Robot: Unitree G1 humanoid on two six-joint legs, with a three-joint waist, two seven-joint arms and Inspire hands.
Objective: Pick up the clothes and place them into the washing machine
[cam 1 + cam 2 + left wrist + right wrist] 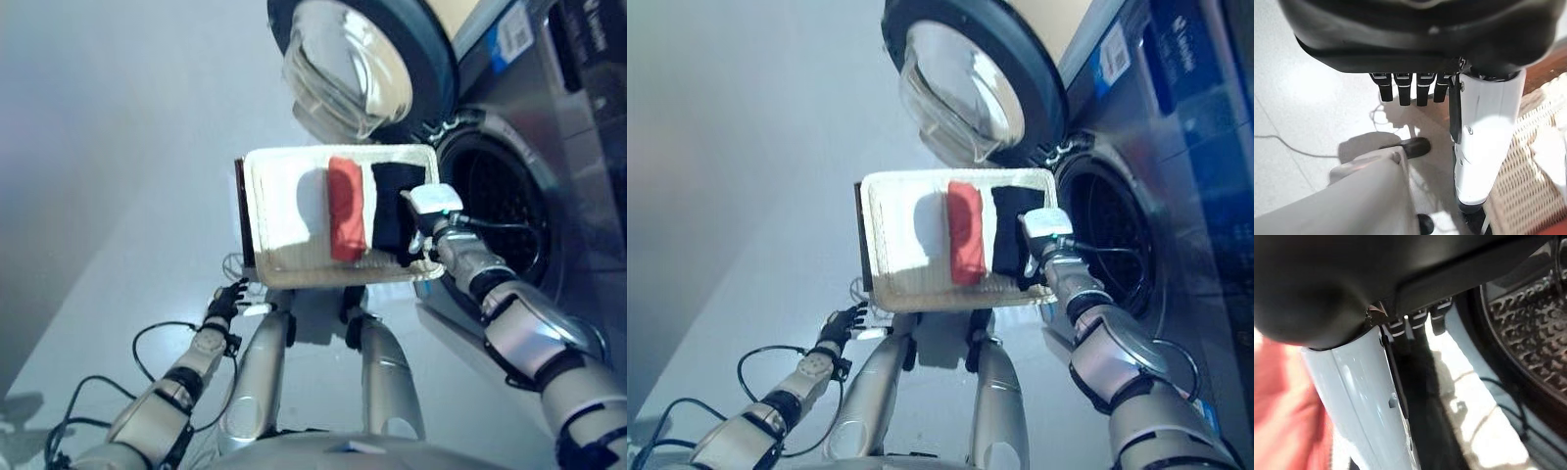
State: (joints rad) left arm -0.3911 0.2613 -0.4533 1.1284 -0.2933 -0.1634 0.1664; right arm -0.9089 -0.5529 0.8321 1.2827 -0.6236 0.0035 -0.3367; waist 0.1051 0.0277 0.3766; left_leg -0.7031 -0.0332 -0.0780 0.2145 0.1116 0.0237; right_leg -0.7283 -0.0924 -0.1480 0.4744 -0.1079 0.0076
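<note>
A white wicker basket [284, 181] stands on a brown stand in front of me, holding a folded red cloth [346, 208] and a black cloth [390, 201] side by side. My right hand [415, 238] is at the basket's right end, on the black cloth. In the right wrist view its fingers [1415, 323] reach straight down into the black cloth [1425, 401], with the white-covered thumb [1366, 396] beside the red cloth [1283, 401]. My left hand [227, 299] hangs low by the basket's near left corner, fingers [1405, 90] straight, holding nothing.
The washing machine [578, 117] stands at the right, its dark drum opening [509, 211] just beyond the basket. Its round glass door [348, 59] is swung open behind the basket. Pale floor [118, 176] stretches away to the left.
</note>
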